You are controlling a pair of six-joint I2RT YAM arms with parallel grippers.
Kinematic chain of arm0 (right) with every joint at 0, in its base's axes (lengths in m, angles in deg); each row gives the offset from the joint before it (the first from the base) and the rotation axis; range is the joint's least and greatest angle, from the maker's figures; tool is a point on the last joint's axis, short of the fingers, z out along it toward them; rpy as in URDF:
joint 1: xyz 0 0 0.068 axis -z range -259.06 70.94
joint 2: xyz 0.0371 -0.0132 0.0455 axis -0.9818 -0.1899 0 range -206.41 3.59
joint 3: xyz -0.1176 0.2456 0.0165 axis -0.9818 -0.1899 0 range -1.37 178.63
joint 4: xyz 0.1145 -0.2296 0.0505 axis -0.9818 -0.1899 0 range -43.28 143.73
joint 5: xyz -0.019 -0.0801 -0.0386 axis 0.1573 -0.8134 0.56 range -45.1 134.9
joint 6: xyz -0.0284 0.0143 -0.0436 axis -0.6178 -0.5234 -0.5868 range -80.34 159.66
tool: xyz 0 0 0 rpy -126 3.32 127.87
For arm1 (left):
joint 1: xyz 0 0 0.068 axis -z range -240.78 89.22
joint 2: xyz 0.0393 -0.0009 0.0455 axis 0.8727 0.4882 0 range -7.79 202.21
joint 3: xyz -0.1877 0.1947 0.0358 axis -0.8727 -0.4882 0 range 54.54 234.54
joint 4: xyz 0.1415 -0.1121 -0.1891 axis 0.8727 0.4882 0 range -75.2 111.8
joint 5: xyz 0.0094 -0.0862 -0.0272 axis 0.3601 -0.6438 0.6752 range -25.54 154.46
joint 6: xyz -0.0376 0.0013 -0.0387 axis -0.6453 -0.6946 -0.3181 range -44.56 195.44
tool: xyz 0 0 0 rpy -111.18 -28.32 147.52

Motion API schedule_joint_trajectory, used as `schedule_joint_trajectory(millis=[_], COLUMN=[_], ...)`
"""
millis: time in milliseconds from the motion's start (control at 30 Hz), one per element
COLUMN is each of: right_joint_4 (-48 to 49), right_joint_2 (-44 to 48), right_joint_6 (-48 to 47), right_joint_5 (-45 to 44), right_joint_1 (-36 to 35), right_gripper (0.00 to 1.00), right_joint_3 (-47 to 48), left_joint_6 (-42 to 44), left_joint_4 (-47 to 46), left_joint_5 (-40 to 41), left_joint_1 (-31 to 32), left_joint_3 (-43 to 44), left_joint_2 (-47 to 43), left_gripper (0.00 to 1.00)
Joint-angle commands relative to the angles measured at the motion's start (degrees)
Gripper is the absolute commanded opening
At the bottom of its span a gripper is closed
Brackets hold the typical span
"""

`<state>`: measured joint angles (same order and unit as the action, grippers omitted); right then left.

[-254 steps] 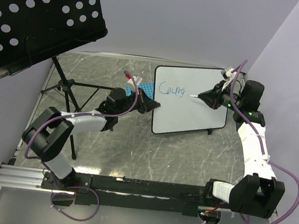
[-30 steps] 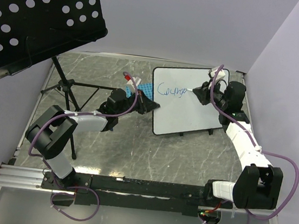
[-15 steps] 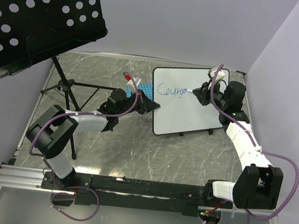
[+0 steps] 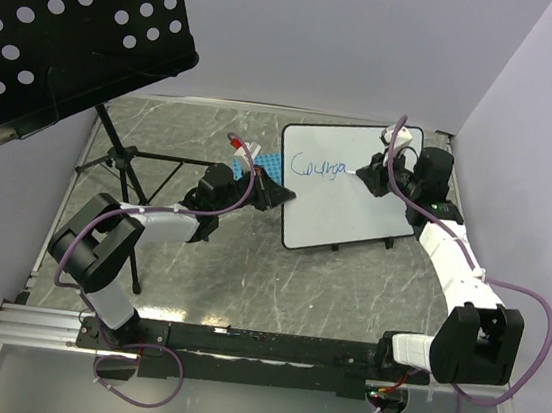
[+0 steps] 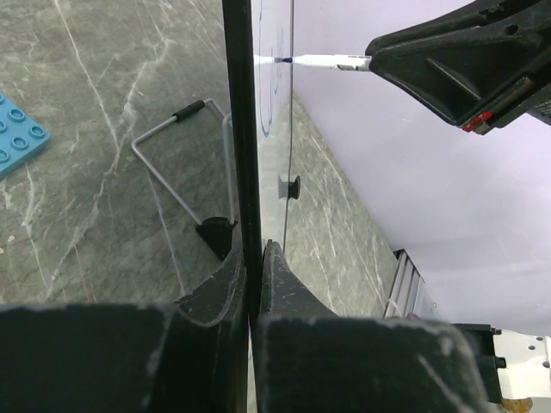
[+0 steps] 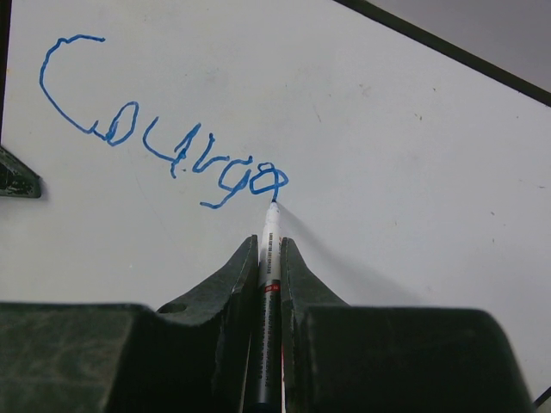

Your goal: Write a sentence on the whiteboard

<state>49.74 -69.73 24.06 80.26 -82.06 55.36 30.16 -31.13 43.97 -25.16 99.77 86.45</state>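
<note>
Since the earlier look, the sentence (image 6: pixel 168 142) has grown from roughly "Courg" to "Courga", and the right hand (image 6: pixel 269 249) has drawn in across the whiteboard (image 4: pixel 356 211) with it. That hand is clenched on a marker (image 6: pixel 271 225), whose tip touches the board at the tail of the last letter. The left hand (image 5: pixel 254 255) is clamped on the whiteboard's left edge and steadies it; the board stands propped near the back of the tabletop (image 4: pixel 248 274), its writing along the upper left of the face. We judge the step in hand to be closing off this first word. We would lift the tip cleanly before shifting right, so no stray line joins the next word, and leave a plain gap. The letters sink a little toward the right, so we would bring the next word back up level. Pressure should stay light, since the board rests only on a thin wire foot (image 5: pixel 172 151) and that one pinch, and a hard push could rock or slide it. The face looks smooth and glossy, so ink may smear if the hand drags over it. Bare white lies right of the word and below it, ample for a second line. A blue gridded plate (image 4: pixel 268 169) sits just left of the whiteboard and a music stand (image 4: pixel 66 30) well to its left; pale walls close in behind it and to its right, which we think limits the right arm's swing.
</note>
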Motion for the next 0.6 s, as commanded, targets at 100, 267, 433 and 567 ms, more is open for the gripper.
schedule_joint_trajectory(millis=[100, 267, 433, 567], right_joint_4=[-4.8, -5.7, -7.2, -8.2], right_joint_2=[-1.6, -1.2, -1.1, -1.3], right_joint_6=[-2.9, -3.9, -4.7, -5.0], right_joint_5=[1.9, 3.1, 4.9, 6.6], right_joint_1=[0.4, 0.5, 0.7, 0.8], right_gripper=[0.0, 0.0, 0.0, 0.0], right_joint_3=[3.3, 3.1, 3.2, 3.5], left_joint_6=[4.4, 4.6, 4.8, 5.1], left_joint_4=[-2.7, -2.7, -2.4, -2.2], left_joint_5=[-1.9, -1.7, -1.8, -1.7], left_joint_1=[0.4, 0.5, 0.5, 0.4], left_joint_3=[1.8, 2.0, 2.7, 2.9], left_joint_2=[-0.3, 0.2, 0.5, 0.7], left_gripper=[0.01, 0.01, 0.01, 0.01])
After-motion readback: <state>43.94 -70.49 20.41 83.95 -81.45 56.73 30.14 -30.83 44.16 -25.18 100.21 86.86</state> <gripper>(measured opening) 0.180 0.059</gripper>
